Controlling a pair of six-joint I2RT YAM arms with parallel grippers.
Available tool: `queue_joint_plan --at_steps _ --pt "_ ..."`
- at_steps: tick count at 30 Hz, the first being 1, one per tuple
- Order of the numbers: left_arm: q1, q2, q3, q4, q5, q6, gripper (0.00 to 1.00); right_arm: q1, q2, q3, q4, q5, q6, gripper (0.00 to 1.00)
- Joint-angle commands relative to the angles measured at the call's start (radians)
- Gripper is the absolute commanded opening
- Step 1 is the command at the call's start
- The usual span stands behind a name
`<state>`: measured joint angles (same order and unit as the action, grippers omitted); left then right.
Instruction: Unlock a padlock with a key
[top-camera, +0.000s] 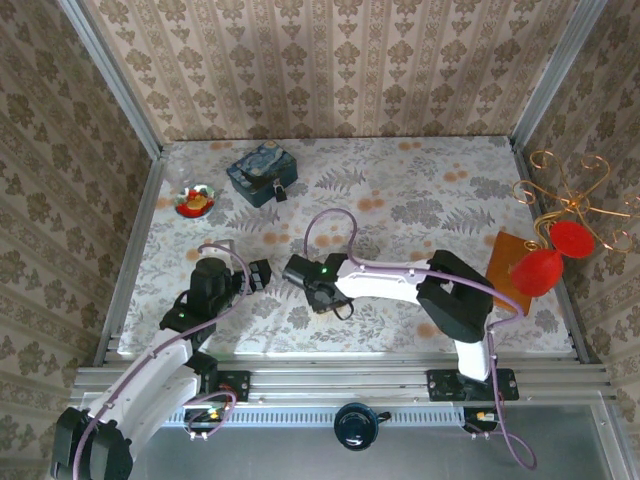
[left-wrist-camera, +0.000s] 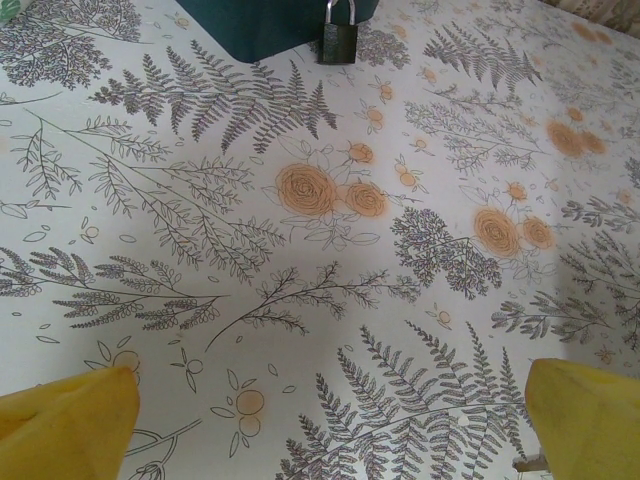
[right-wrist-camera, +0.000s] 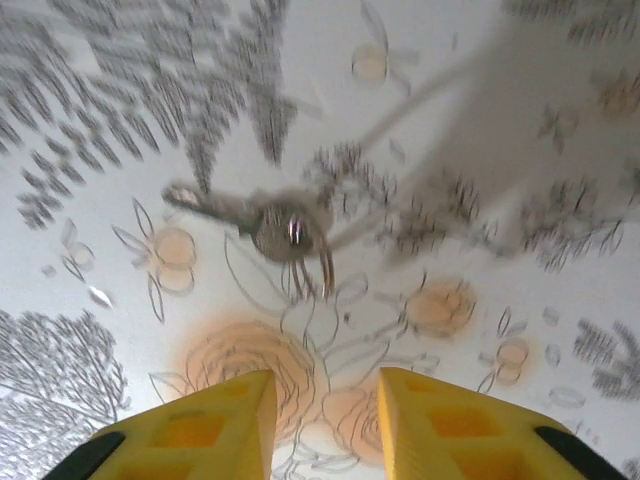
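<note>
- The padlock (left-wrist-camera: 338, 36) hangs on the front of the blue box (left-wrist-camera: 285, 18), its body resting upright on the cloth (left-wrist-camera: 300, 300) and its shackle hooked above.
- In the top view the box (top-camera: 258, 170) sits at the far left of the table, with the padlock (top-camera: 280, 190) at its near right corner.
- The key (right-wrist-camera: 255, 222) lies flat on the cloth (right-wrist-camera: 480, 180), just beyond the right gripper's (right-wrist-camera: 325, 400) tips. It is blurred; a thin ring (right-wrist-camera: 322, 262) is attached to its head.
- The right gripper's yellow fingers (right-wrist-camera: 200, 425) stand a narrow gap apart with nothing between them, not touching the key.
- The left gripper (left-wrist-camera: 330, 430) has its jaws spread wide and empty, one yellow finger (left-wrist-camera: 65, 425) in each lower corner of its wrist view, well above bare cloth and well short of the padlock.
- From above, the left gripper (top-camera: 260, 274) and right gripper (top-camera: 296, 270) sit close together at mid-table, near side, well apart from the box.
- A small bowl of red and yellow things stands left of the box.
- A gold wire stand (top-camera: 570, 205) with red pieces and a brown card (top-camera: 508, 268) sit at the right edge.
</note>
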<state>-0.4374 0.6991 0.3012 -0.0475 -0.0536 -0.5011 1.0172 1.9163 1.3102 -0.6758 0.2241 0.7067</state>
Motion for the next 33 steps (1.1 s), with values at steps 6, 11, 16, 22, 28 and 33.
queue_joint_plan --at_steps 6,11,16,22,28,33 --pt "0.006 -0.018 -0.005 0.009 -0.023 0.019 1.00 -0.059 0.022 0.066 0.012 -0.076 -0.221 0.43" --pt "0.008 -0.024 -0.005 0.003 -0.026 0.021 1.00 -0.086 0.046 0.074 0.022 -0.120 -0.269 0.45" --pt "0.010 -0.025 -0.004 0.001 -0.028 0.021 1.00 -0.091 0.085 0.102 0.016 -0.168 -0.284 0.44" --pt "0.013 -0.024 -0.005 0.003 -0.028 0.022 1.00 -0.092 0.126 0.115 0.016 -0.182 -0.273 0.39" --pt "0.014 -0.011 -0.007 0.017 -0.018 0.024 1.00 -0.093 0.146 0.107 0.042 -0.193 -0.246 0.30" --pt "0.017 0.011 -0.007 0.044 0.000 0.033 1.00 -0.093 0.143 0.102 0.068 -0.203 -0.229 0.14"
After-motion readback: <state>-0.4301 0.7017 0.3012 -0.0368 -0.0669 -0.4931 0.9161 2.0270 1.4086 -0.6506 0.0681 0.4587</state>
